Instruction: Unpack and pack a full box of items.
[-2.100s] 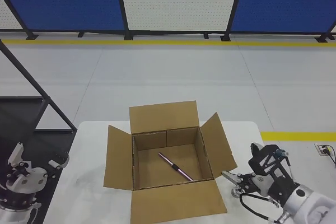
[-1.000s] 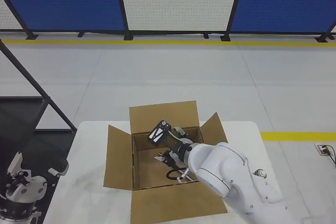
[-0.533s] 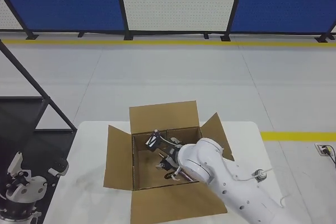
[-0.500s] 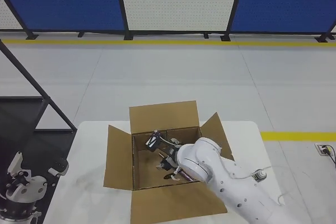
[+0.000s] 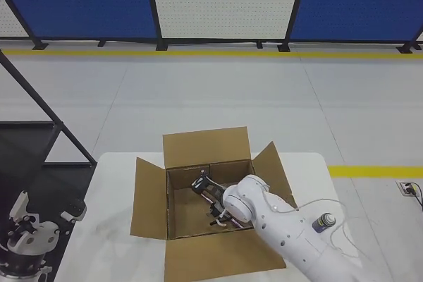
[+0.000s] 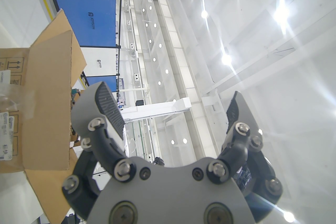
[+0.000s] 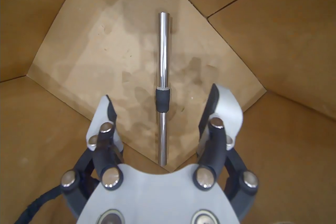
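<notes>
The right gripper (image 7: 162, 100) is hanging inside the open cardboard box (image 5: 206, 146), its fingers spread wide and pointing down at the floor of the box. A slim chrome rod (image 7: 163, 51) with a black collar near its middle is lying flat on that floor, running straight between the two fingers. Neither pad is touching it.

The step in hand looks like picking this rod out of the box. The jaws are already standing across the rod, so the wrist probably needs no turning. What is needed is a straight descent until the fingertips are almost brushing the cardboard, with the rod kept midway between them. The black collar seems the best place to pinch: it is close to the balance point and should be less slippery than the polished metal. A round, thin rod may roll away if one pad arrives first, so the closing should be even and gentle. The lift should go straight up with the rod level, so that its ends are not catching a wall or flap.

The left gripper (image 6: 170, 99) is held still above table height beside the white table (image 5: 113, 211), outside the box, with its fingers spread and pointing up, gripping nothing
</notes>
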Controlling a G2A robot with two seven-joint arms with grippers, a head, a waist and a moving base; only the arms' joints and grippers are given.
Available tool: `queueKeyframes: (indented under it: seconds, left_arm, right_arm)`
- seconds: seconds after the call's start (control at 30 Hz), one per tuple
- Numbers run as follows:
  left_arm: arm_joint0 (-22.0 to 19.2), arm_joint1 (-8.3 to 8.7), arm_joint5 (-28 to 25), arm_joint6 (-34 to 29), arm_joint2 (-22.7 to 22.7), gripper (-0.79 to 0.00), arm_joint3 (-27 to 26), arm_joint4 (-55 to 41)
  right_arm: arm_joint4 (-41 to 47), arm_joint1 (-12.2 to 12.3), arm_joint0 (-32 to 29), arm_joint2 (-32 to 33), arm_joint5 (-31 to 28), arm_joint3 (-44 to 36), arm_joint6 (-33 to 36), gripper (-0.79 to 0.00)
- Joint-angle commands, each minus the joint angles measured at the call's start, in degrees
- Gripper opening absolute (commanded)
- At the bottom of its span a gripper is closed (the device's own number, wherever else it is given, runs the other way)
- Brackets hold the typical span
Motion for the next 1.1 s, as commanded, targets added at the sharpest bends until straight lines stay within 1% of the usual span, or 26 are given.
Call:
queueKeyframes:
  seconds: [0.0, 0.23, 0.5, 0.63, 0.8, 0.87, 0.97, 1.0, 1.07]
  left_arm:
    - [0.0, 0.00, 0.0, 0.0, 0.0, 0.000, 0.0, 0.0]
    - [0.0, 0.00, 0.0, 0.0, 0.0, 0.000, 0.0, 0.0]
    - [0.0, 0.00, 0.0, 0.0, 0.0, 0.000, 0.0, 0.0]
    - [0.0, 0.00, 0.0, 0.0, 0.0, 0.000, 0.0, 0.0]
    - [0.0, 0.00, 0.0, 0.0, 0.0, 0.000, 0.0, 0.0]
    - [0.0, 0.00, 0.0, 0.0, 0.0, 0.000, 0.0, 0.0]
    - [0.0, 0.00, 0.0, 0.0, 0.0, 0.000, 0.0, 0.0]
    - [0.0, 0.00, 0.0, 0.0, 0.0, 0.000, 0.0, 0.0]
    - [0.0, 0.00, 0.0, 0.0, 0.0, 0.000, 0.0, 0.0]
  right_arm:
    - [0.2, -0.3, 0.0, -0.1, -0.4, 1.0, -0.2, -0.437]
    - [1.3, -1.6, 0.3, -0.2, -1.8, 5.0, -0.6, -0.449]
    - [1.3, -3.4, 1.2, -0.8, -1.0, 9.7, -1.1, -0.474]
    - [1.8, -4.3, 1.7, -0.9, -1.2, 12.1, -1.5, -0.474]
    - [1.9, -5.4, 2.3, -1.2, -1.8, 14.9, -1.6, -0.502]
    - [2.0, -5.8, 2.5, -1.2, -1.8, 15.9, -1.6, -0.539]
    - [1.6, -6.4, 2.9, -1.5, -1.5, 17.2, -1.5, -0.634]
    - [1.6, -6.6, 3.0, -1.5, -1.5, 17.5, -1.5, -0.696]
    - [1.5, -7.0, 3.2, -1.5, -1.7, 18.2, -1.7, -0.785]
